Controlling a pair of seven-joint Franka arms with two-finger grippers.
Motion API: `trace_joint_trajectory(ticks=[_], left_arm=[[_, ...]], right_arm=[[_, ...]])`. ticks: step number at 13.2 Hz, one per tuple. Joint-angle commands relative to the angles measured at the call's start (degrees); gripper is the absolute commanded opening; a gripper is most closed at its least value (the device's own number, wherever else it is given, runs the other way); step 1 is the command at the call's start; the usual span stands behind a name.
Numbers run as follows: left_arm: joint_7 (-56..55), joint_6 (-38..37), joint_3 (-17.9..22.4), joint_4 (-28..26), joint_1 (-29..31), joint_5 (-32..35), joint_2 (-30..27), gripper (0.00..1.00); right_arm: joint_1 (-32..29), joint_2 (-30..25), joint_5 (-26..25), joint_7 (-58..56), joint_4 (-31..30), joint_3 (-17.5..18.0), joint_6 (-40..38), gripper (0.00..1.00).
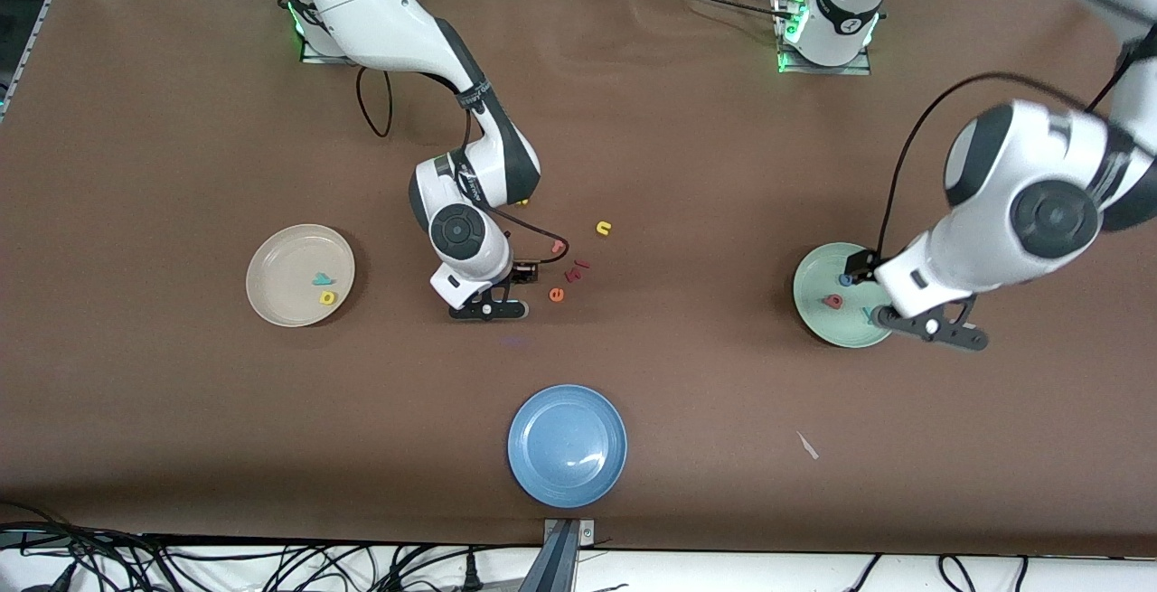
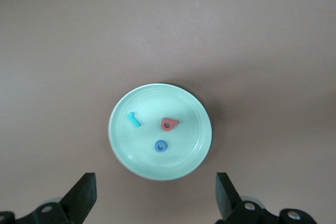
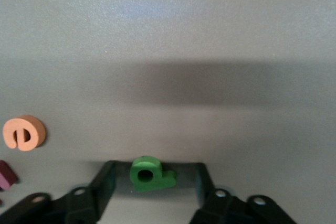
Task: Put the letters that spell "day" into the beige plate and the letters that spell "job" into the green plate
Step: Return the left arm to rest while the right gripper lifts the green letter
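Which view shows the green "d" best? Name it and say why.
The right wrist view: the green "d" sits large and unobstructed between the right gripper's fingers, on the table. The front view hides it under that arm's hand, beside the orange "e". The left wrist view looks down on the green plate only.

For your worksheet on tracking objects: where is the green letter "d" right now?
In the right wrist view, the green "d" lies on the table between the right gripper's fingers, beside the orange "e", mid-table, outside the beige plate.
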Motion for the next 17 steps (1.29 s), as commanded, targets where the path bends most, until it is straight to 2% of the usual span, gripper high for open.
trace_joint_trajectory(ticks=[1,3,5,7,9,11,12,13,15,17], left_arm=[[0.8,-7.5,-0.7,5.8,0.6,-2.4,-4.2,1.00],[0.6,-13.1,0.7,10.2,0.2,-7.3,-5.4,1.00],[0.8,-13.2,8.7,10.1,-4.8,-9.7,-8.8,1.00],[0.1,-11.7,18.0,6.8,-11.8,-12.6,-12.6,1.00],[0.7,-6.6,25.2,-0.1,-16.5,-15.5,-16.3,1.00],[0.1,-1.2,26.4,-9.5,-18.0,-15.3,-23.4,1.00],[0.1,-0.7,27.1,-12.4,-18.7,-15.4,-25.5,1.00],[0.5,-0.8,29.0,-12.5,-19.7,-15.6,-25.7,1.00],[0.7,-1.1,29.3,-11.4,-19.7,-15.6,-25.0,1.00],[0.2,-2.0,29.1,-9.4,-19.6,-15.6,-23.3,1.00]], right_arm=[[0.2,-0.2,1.3,-1.1,-0.3,0.1,-0.3,0.56],[0.2,-0.3,1.4,-0.9,-0.4,0.2,-0.3,0.53],[0.3,-0.4,1.4,-0.8,-0.5,0.6,-0.3,0.48],[0.3,-0.4,1.4,-0.9,-0.5,0.6,-0.2,0.41],[0.3,-0.3,1.4,-1.2,-0.4,0.6,0.0,0.34],[0.3,-0.3,1.4,-1.3,-0.4,0.6,0.1,0.28],[0.2,-0.5,1.4,-1.6,0.1,0.6,-0.2,0.24],[0.0,-0.9,1.4,-1.7,0.2,0.6,-0.4,0.20],[-1.1,-1.8,1.2,-1.9,1.5,-0.1,-4.3,0.12],[-1.8,-3.4,0.7,-4.4,2.9,-1.5,-8.8,0.10]])
